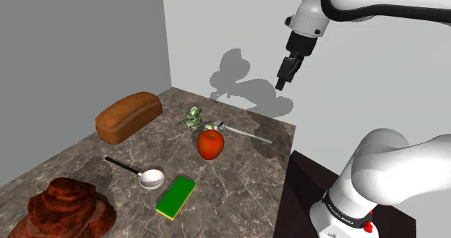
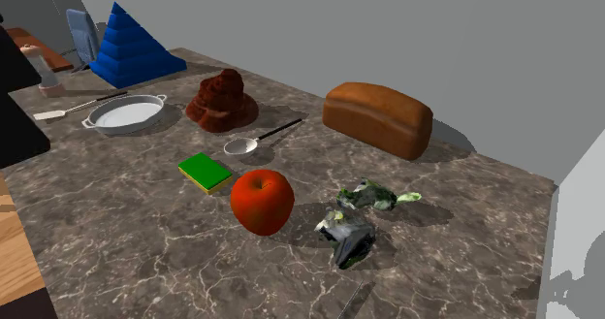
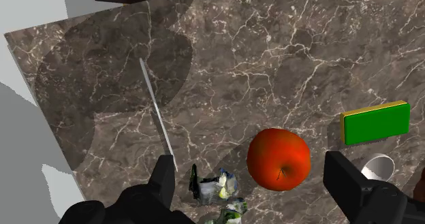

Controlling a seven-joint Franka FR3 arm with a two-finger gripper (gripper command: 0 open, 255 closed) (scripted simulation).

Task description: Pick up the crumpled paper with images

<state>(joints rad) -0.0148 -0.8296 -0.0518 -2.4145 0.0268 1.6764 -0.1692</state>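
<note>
Hanging high above the counter's (image 1: 87,164) far right corner in the shoulder view, the gripper (image 1: 284,77) points down with nothing in it. The crumpled paper (image 1: 194,116) lies well below it and toward that view's left, close to the counter's far edge, just behind the red apple (image 1: 210,144). A thin grey rod (image 1: 249,135) runs off from there toward the right edge.

From the second exterior view, the crumpled paper (image 2: 371,196) reads as two wads printed in green, white and grey. I cannot tell whether they join. They sit just beside the apple (image 2: 262,201), with the bread loaf (image 2: 378,118) well apart behind them.

Along the wrist view, the gripper (image 3: 250,167) has its fingers (image 3: 163,178) spread wide, clasping nothing. The crumpled paper (image 3: 233,211) lies far beneath, between the fingers' lines but nearer the one beside the rod (image 3: 156,114), while the apple (image 3: 278,158) sits nearer the other. Judging from this, the descent has to shift away from the apple so the fingers straddle the paper alone.
</note>
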